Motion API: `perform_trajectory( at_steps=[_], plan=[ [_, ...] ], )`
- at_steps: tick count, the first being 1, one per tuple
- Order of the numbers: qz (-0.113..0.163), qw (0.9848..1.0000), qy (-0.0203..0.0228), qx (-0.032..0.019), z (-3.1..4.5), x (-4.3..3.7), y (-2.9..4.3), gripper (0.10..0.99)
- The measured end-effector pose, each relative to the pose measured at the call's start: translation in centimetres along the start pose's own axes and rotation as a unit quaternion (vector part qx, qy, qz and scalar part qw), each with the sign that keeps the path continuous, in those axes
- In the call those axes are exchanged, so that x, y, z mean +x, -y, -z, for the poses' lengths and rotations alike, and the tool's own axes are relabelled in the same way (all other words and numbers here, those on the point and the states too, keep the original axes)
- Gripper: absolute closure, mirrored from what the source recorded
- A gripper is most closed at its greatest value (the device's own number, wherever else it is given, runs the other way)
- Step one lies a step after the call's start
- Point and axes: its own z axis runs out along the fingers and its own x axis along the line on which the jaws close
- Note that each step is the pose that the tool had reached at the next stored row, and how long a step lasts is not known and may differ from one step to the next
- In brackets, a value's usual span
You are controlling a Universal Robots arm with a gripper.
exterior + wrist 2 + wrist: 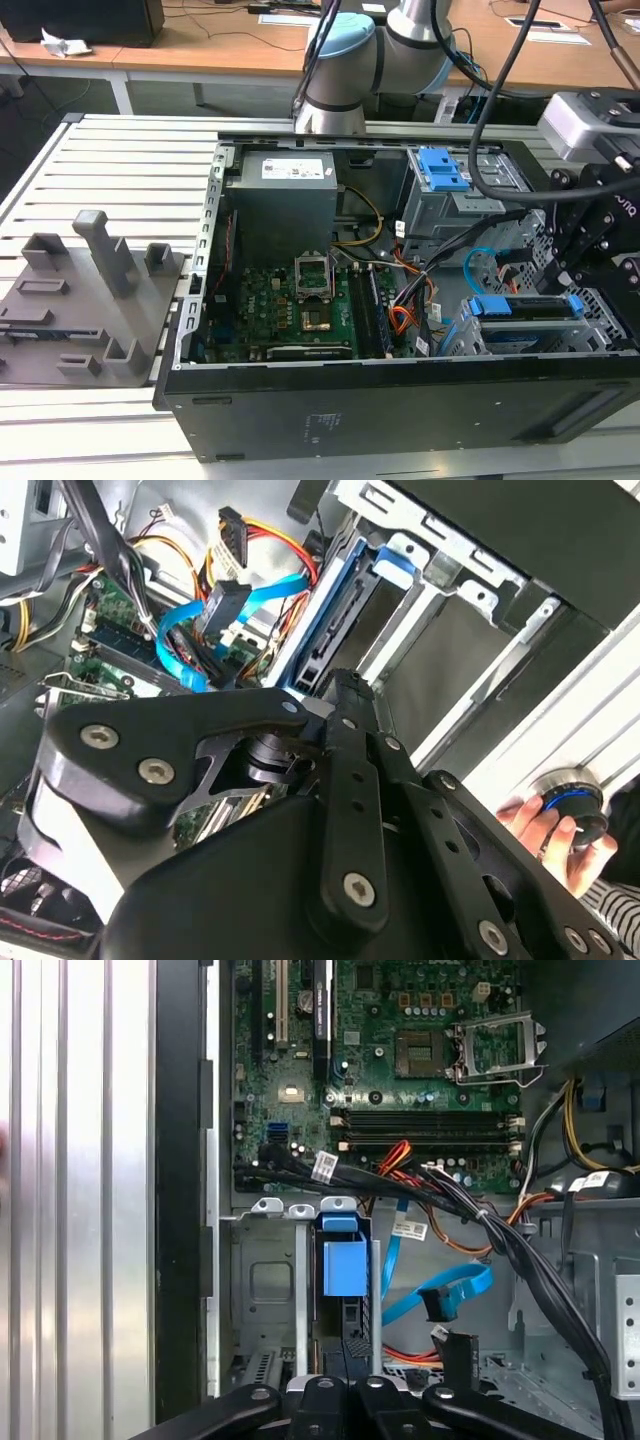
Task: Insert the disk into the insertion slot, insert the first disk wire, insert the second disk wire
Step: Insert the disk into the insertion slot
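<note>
First wrist view: the disk (pixel 345 1265) is seen standing edgewise in the slot (pixel 262 1280), the narrow jaws shut and empty at its near end. It should be held square to the slot's walls and pressed evenly, the blue wire (pixel 450 1290) left clear.

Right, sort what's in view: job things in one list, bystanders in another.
Job: disk in its blue carrier; insertion slot; light-blue second disk wire.
Lying about: grey fixture block; power supply; motherboard; taller bay with blue latches.
</note>
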Motion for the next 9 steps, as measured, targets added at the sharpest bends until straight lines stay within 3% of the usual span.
perform_trajectory(
  at_steps=[9],
  plan=[
    [0.0,1.0,0.0,-0.0002,-0.33,0.0,0.23,0.98]
  ],
)
